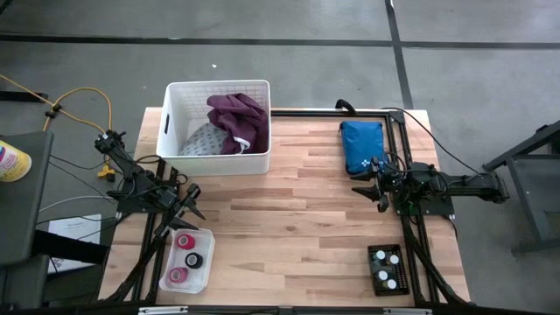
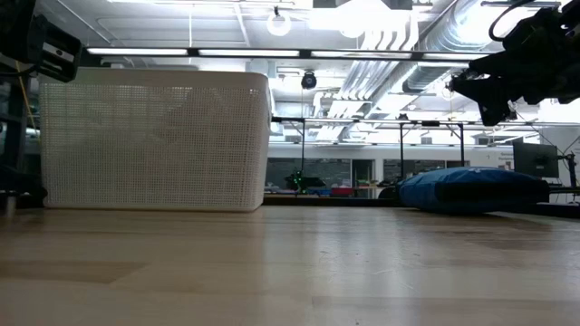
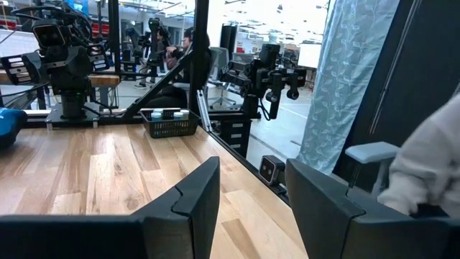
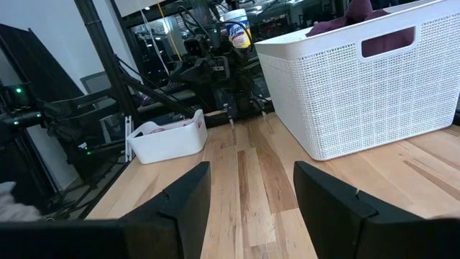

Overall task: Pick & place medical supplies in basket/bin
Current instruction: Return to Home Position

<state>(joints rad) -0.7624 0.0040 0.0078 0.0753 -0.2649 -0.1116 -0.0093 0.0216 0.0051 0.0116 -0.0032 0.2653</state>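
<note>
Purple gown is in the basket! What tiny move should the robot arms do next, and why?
Probably just tuck both arms back to rest. The purple gown and grey gown lie in the white basket, and the left gripper and right gripper are open, empty, at the sides of the table.

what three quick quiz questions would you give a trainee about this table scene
1. True or false: the purple garment lies inside the white basket.
2. Which is nearest the right hand? A blue pouch, B white basket, C purple garment.
3. Fill in: the small tray beside the left hand holds ___ tape rolls.
Key: 1 true; 2 A; 3 three.
</note>
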